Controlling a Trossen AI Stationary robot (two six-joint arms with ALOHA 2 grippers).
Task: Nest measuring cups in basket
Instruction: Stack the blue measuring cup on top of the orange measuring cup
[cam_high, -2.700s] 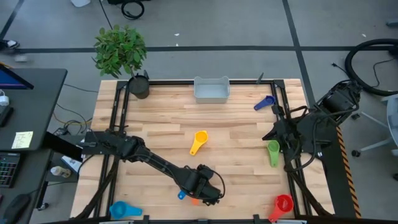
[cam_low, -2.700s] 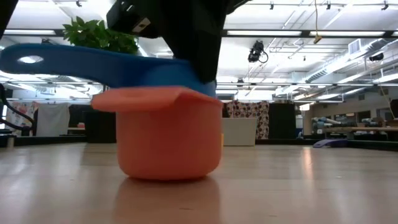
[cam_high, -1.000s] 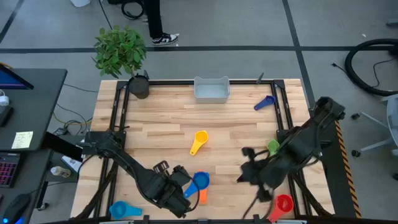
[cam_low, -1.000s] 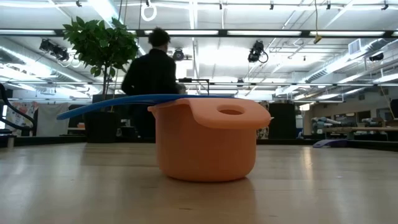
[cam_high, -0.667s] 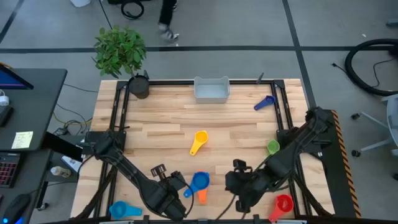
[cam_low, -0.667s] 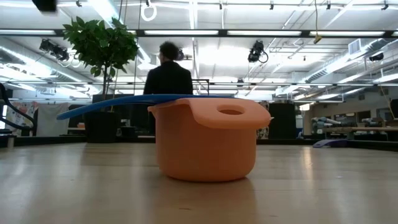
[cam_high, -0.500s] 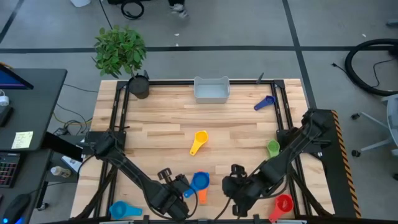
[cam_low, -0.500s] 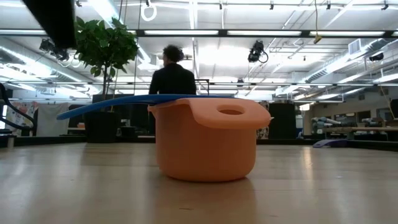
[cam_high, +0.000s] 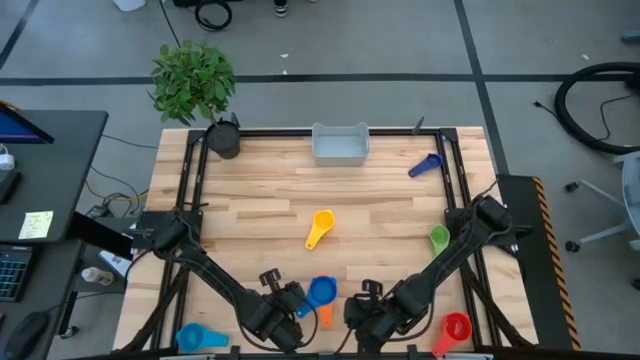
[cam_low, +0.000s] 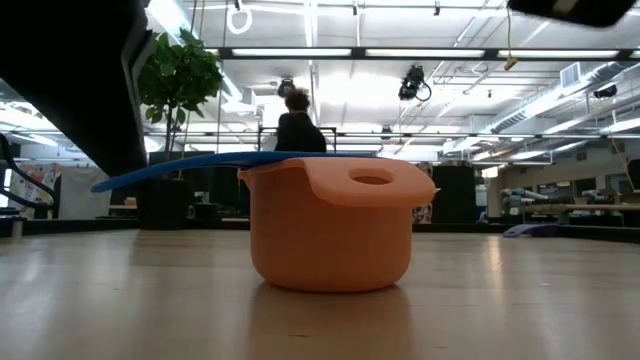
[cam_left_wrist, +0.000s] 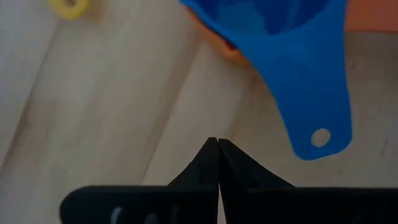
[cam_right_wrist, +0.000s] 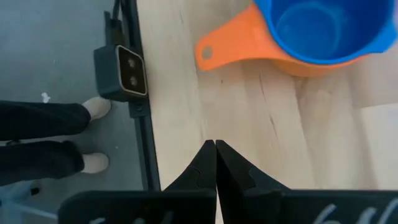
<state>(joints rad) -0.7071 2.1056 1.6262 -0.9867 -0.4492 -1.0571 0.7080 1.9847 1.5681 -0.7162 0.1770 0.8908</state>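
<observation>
A blue measuring cup (cam_high: 321, 292) sits nested inside an orange one (cam_low: 330, 235) near the table's front edge. The blue handle (cam_left_wrist: 314, 112) points left and the orange handle (cam_right_wrist: 219, 52) points toward the near edge. My left gripper (cam_high: 287, 322) is shut just left of the stack, and its fingertips (cam_left_wrist: 217, 144) stand short of the blue handle. My right gripper (cam_high: 353, 318) is shut just right of the stack, with its tips (cam_right_wrist: 215, 144) above bare wood near the orange handle. The basket (cam_high: 340, 143) stands at the far edge.
Loose cups lie about: yellow (cam_high: 320, 228) mid-table, green (cam_high: 438, 238) and red (cam_high: 455, 328) at right, light blue (cam_high: 195, 338) near left, dark blue (cam_high: 427, 165) far right. A plant pot (cam_high: 223, 138) stands far left. A person's legs (cam_right_wrist: 50, 137) show by the near edge.
The right gripper has come down toward the blue-in-orange stack, staying shut, while the left has let go of the blue cup, drawn back left and shut again. The right one has also swung toward the table's left and near edge. The left arm now fills the low view's upper left. The blue cup has settled into the orange one, which has shifted a little; the other cups have not moved.
</observation>
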